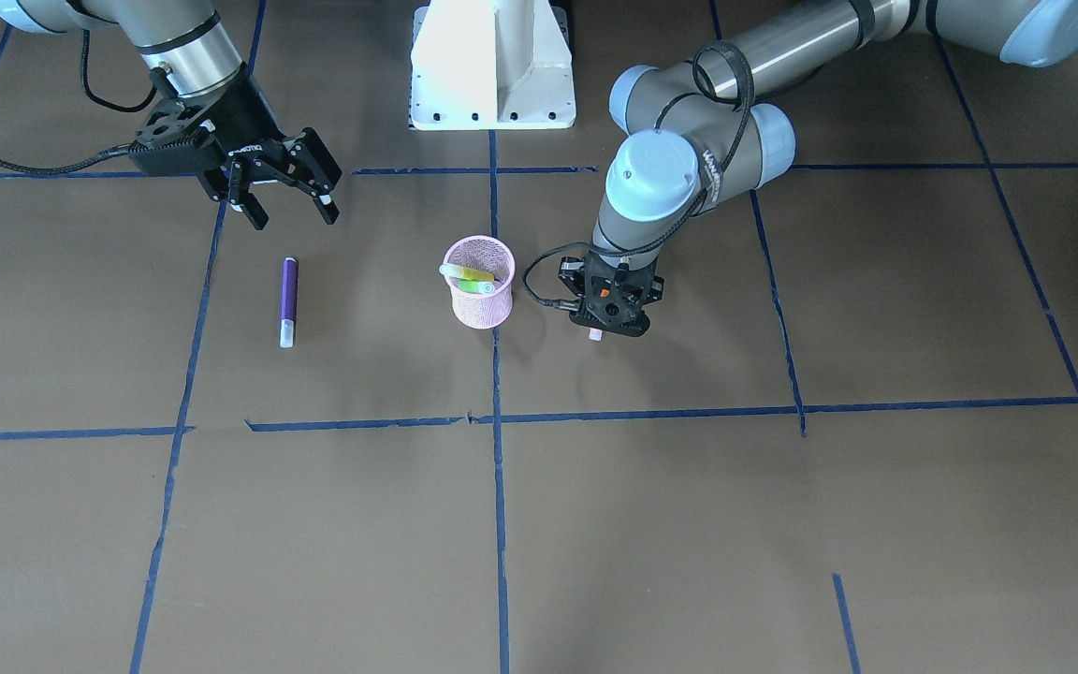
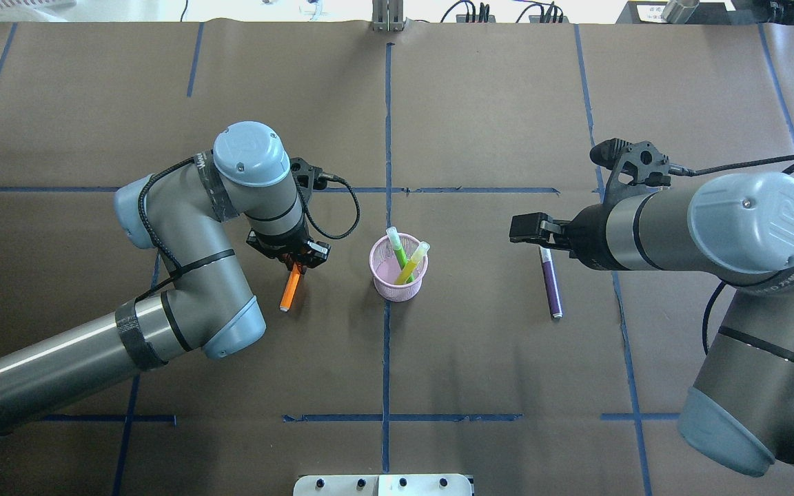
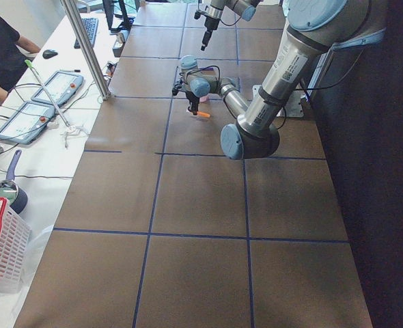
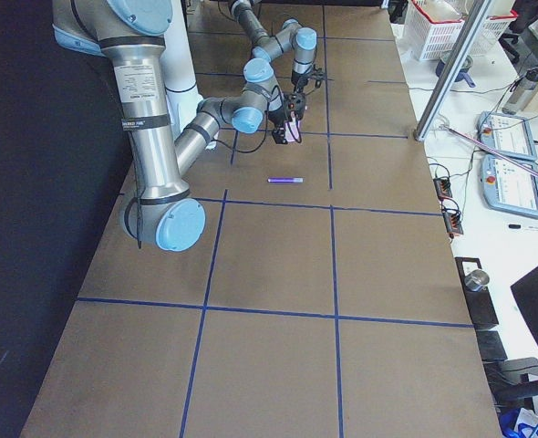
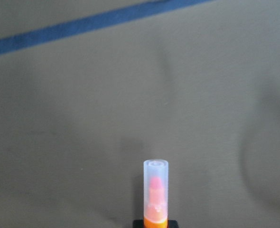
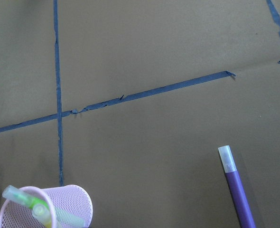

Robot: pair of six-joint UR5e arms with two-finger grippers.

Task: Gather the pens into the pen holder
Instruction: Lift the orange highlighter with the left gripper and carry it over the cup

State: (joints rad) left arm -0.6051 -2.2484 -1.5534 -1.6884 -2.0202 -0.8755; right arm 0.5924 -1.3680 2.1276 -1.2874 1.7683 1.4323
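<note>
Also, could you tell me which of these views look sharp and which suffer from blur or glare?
Left wrist view: soft throughout, the tape line behind the orange pen smeared. Right wrist view: crisp on the purple pen. Front-facing view: the white robot base is blown out. Both side views: the robot's side is near-black.

1. A table covered in brown paper (image 2: 507,103) fills every view, and blue tape lines (image 1: 499,524) split it into large squares.
2. A dark panel (image 3: 386,171) runs along one long side of the table.
3. Along the other long side, a white bench (image 3: 44,160) carries grey control tablets (image 3: 61,87), a keyboard (image 3: 90,29), a mouse (image 3: 49,53) and loose cables.
4. A slanting metal post (image 3: 85,48) rises at the bench's edge.
5. A red-and-white wire basket (image 3: 0,249) and a dark pan (image 3: 7,197) sit at the bench's near end.
6. A person in a black shirt (image 3: 0,51) is at the bench.
7. The light is bright and even, with soft shadows.
</note>
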